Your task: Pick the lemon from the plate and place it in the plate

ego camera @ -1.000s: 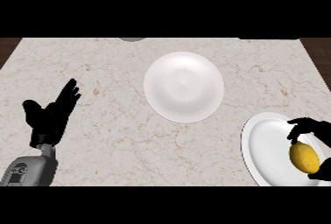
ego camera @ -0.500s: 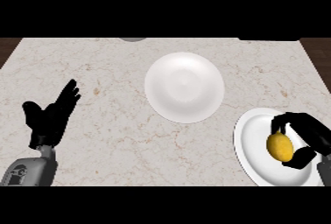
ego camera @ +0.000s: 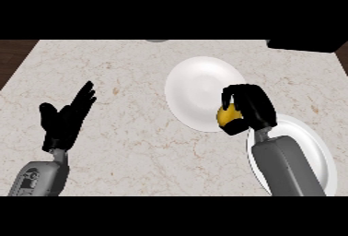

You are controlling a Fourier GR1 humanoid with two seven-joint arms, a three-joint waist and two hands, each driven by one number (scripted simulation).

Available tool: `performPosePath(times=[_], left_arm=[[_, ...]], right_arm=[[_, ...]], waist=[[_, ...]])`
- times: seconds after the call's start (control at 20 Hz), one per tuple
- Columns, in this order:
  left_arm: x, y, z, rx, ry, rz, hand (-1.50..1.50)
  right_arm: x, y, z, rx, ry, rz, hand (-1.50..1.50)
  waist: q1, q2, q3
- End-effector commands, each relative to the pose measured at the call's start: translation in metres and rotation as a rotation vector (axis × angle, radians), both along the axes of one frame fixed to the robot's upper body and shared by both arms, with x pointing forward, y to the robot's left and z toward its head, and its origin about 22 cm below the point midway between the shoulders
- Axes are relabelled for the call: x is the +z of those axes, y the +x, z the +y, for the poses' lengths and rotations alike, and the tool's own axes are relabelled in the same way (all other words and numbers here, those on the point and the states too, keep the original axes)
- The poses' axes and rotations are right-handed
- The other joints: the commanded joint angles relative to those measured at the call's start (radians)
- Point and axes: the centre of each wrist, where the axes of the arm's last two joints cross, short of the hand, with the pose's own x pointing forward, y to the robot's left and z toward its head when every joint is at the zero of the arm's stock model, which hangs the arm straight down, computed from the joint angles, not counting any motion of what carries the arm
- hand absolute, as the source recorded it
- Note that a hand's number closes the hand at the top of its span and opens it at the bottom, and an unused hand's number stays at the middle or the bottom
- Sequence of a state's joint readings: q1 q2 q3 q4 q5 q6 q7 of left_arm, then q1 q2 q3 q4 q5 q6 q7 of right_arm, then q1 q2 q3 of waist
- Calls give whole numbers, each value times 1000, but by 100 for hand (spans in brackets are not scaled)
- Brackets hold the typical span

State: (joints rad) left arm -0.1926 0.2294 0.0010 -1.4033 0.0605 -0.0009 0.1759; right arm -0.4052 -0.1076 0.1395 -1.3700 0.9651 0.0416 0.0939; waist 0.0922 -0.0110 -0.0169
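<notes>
Lemon (ego camera: 228, 116) sits clamped in the right hand's (ego camera: 248, 108) curled fingers, over the near rim of the far plate (ego camera: 200, 85), whose centre lies up-left; left hand (ego camera: 65, 120) rests open.

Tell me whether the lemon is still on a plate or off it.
Off. The right hand curls round the lemon, holding it over the near edge of the far plate, away from the near plate.
</notes>
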Motion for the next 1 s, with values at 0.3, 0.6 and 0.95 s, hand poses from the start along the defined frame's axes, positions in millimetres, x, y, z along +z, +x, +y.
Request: performPosePath(times=[0.3, 0.6, 0.95], left_arm=[[3, 8, -11, -22, 2, -12, 0], [3, 16, -16, -13, -10, -15, 0], [-2, 7, -1, 29, 2, -13, 0]], right_arm=[[73, 15, 98, -467, 70, -335, 150], [83, 21, 144, -681, 167, -319, 150], [68, 39, 156, -778, 137, -308, 150]], waist=[[25, 16, 11], [15, 24, 15], [-31, 19, 16]])
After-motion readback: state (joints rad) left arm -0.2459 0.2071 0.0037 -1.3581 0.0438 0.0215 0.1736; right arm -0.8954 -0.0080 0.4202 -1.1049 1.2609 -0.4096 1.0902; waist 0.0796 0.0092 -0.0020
